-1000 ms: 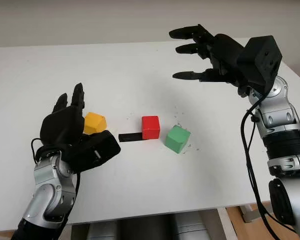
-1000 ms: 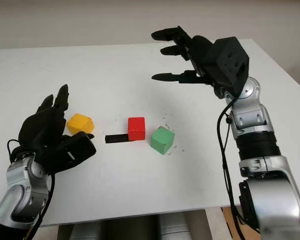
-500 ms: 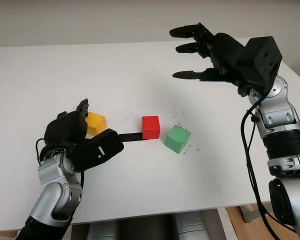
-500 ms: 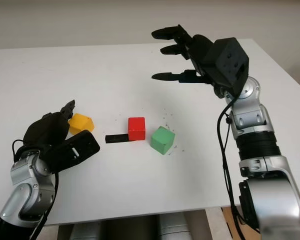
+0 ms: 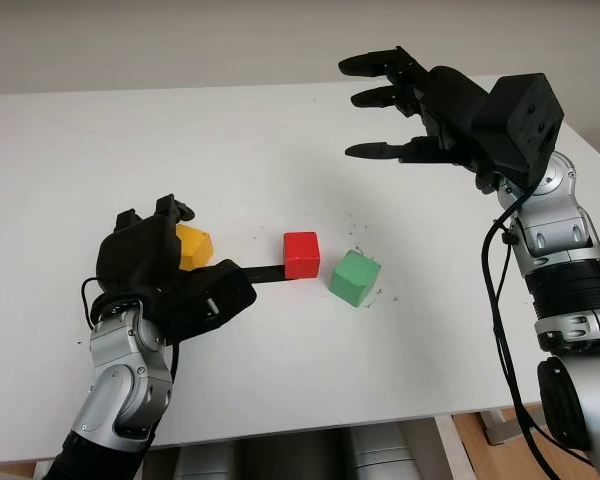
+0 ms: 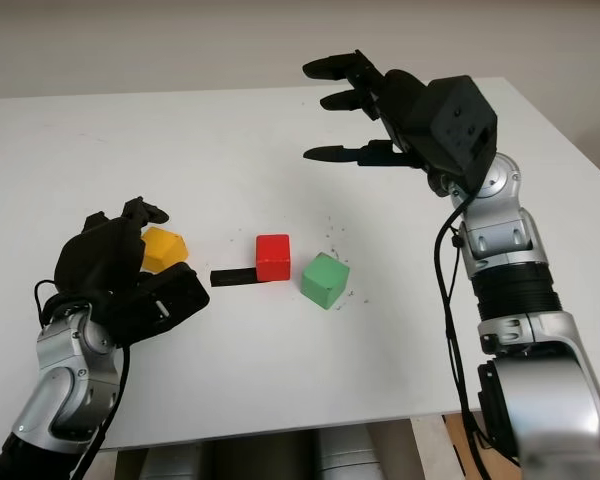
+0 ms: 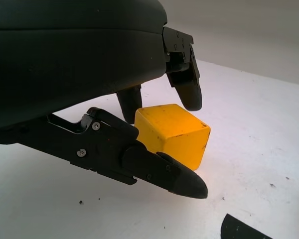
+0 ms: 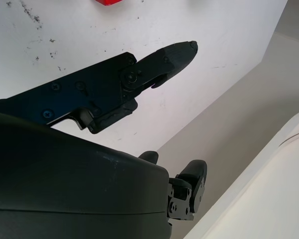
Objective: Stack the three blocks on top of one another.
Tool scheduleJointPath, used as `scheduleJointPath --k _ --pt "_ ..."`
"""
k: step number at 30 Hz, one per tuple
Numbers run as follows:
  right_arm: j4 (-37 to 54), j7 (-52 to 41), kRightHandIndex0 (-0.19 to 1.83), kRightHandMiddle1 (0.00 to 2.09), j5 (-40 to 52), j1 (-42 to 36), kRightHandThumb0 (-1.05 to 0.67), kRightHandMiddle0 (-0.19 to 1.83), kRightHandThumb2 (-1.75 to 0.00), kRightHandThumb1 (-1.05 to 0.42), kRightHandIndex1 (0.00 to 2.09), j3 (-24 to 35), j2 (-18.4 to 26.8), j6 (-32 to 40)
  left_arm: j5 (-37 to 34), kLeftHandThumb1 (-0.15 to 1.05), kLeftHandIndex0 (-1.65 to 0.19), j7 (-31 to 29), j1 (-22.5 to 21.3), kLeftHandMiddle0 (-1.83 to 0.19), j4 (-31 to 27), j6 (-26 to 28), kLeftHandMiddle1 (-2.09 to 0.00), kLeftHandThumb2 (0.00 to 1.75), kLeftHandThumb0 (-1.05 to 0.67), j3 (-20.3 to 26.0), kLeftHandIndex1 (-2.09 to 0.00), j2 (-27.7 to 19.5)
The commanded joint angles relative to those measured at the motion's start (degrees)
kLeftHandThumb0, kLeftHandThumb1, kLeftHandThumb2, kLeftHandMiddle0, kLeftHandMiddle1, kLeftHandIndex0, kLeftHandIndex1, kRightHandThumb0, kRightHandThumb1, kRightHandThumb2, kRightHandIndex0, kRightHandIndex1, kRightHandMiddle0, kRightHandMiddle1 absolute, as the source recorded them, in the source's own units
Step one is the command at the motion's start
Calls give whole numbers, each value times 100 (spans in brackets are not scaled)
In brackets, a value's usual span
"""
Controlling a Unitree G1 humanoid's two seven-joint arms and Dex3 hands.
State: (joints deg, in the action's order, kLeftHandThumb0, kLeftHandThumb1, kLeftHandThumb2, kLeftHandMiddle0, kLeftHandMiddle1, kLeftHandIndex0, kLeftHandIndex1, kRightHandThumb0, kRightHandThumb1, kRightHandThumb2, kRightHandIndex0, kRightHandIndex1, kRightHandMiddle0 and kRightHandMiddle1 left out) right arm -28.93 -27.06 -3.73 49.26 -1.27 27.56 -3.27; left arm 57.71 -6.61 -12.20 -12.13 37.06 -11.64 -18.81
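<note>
A white table (image 5: 280,380) carries 3 blocks in a loose row near its middle. The right hand (image 5: 410,105) hangs open, holding nothing, above the far right of the table, well apart from the blocks. The left hand (image 5: 155,265) sits at the near left with its fingers (image 7: 187,89) curled around the yellow block (image 7: 174,134), which looks tilted. Right of it lie a flat black strip (image 5: 263,272), touching the upright red block (image 5: 302,254), then the green block (image 5: 356,277), turned askew.
</note>
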Motion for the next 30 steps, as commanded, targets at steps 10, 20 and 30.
scheduleJointPath --k 10,20,30 --pt "225 1 -3 80 27 -38 -59 -5 -6 -89 82 63 51 40 -277 100 -25 844 91 -25 421 -385 -186 5 -15 148 -120 69" --pt "249 35 -3 82 11 -52 -57 -6 -6 -90 82 70 51 47 -438 94 -37 965 59 -35 627 -496 -148 5 -7 176 -109 5" --pt "264 10 -3 83 61 -58 -56 -6 -5 -91 80 93 34 86 -1250 96 -46 233 5 -43 637 -935 -132 6 -7 357 -101 -194"
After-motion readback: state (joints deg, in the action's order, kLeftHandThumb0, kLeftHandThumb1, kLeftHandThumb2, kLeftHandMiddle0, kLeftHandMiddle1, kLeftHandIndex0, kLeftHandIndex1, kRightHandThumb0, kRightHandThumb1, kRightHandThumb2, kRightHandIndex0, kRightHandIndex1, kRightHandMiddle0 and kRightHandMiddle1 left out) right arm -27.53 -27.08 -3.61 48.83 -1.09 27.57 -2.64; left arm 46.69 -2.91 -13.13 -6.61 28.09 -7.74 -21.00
